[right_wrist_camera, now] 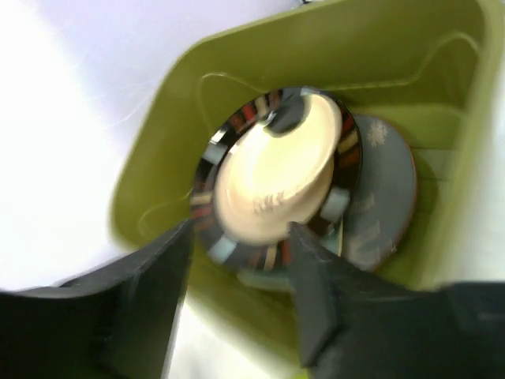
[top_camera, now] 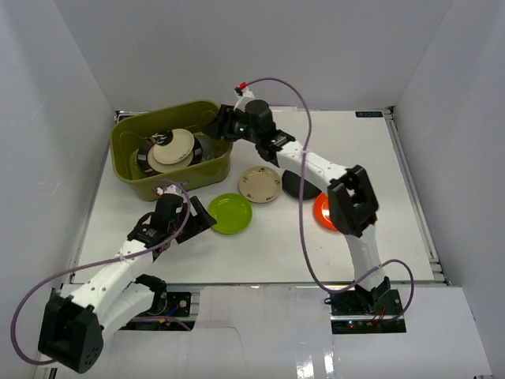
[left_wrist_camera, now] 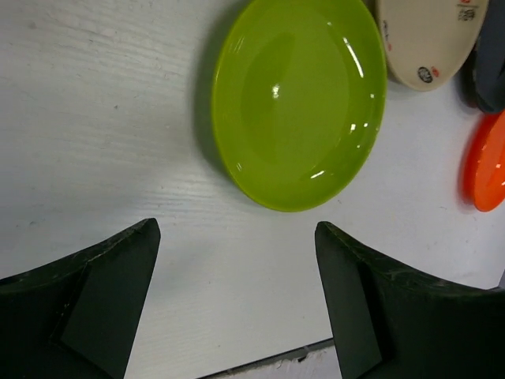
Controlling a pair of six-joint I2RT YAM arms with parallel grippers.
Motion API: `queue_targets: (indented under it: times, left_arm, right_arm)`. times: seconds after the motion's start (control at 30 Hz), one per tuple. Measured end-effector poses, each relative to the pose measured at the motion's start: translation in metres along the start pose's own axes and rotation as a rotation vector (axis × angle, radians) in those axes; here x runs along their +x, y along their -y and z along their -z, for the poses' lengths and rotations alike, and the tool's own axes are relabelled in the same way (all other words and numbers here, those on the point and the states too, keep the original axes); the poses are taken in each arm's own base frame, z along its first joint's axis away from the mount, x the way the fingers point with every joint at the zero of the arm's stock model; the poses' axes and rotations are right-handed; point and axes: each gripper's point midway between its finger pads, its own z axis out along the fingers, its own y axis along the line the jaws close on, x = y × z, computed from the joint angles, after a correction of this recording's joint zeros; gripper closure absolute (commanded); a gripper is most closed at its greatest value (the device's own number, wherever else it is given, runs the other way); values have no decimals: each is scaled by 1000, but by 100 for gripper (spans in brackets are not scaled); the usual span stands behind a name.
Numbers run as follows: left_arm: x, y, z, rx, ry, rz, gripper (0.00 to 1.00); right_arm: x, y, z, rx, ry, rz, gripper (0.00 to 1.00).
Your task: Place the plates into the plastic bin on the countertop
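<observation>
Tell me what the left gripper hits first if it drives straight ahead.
Probably the lime green plate: it lies ahead of the open left gripper, with only bare countertop between. How high the gripper rides is unclear.

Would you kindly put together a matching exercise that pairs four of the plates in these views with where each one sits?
Plates
1. lime green plate
2. orange-red plate
3. beige plate
4. black-rimmed cream plate

Places
A. on top of another plate inside the plastic bin
B. on the countertop, partly hidden under the right arm
C. on the countertop just ahead of the left gripper, whose jaws are open
D. on the countertop between the green plate and a black plate

Pairs: 1-C, 2-B, 3-D, 4-A
</observation>
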Motion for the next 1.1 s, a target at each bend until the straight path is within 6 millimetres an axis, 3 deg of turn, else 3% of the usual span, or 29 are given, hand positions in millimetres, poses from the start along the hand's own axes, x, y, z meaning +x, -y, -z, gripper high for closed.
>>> queue_targets:
  times: [0.03,0.13,0.2,0.27,0.33,0.4,0.5,0.53,0.6,0.63,0.67,0.77,0.9,0.97,1.1]
  left_arm:
    - [3,0,-7,-4,-23,2,10]
    - [17,-5,-26,-29,-96,1,12]
    - [21,-4,-34,-27,-115,-6,15]
    - [21,-1,-37,-15,-110,-12,19]
    - [19,2,-42,-8,-99,-19,26]
    - [20,-1,-48,-21,-101,-27,31]
    - [20,-5,-58,-45,-104,-35,47]
    - [19,-5,-60,-48,-102,-38,60]
    - [18,-7,-65,-65,-92,-42,76]
    - [18,-9,-67,-75,-88,-44,92]
    - [15,-8,-68,-75,-73,-37,100]
    - [0,4,-67,-43,-22,-41,100]
    - [-6,4,-55,-51,10,-58,100]
    - [-10,6,-43,-45,27,-70,100]
    - [-38,28,-8,-8,108,-97,100]
  right_arm:
    - [-5,-2,22,-2,6,12,52]
    - [-15,-9,92,-14,46,38,82]
    - [-12,-4,137,5,69,43,92]
    - [1,5,172,28,85,42,92]
    - [29,20,199,65,68,28,88]
    - [69,46,219,127,14,-2,67]
    - [126,87,244,242,-77,-62,47]
    - [142,102,253,287,-103,-88,46]
    - [164,120,266,352,-135,-131,43]
    - [170,127,270,379,-139,-150,42]
    - [174,131,273,396,-138,-164,40]
    - [178,139,271,421,-119,-209,35]
    - [185,152,261,448,-99,-271,32]
    - [192,160,256,467,-99,-315,32]
    - [177,169,232,471,-39,-368,35]
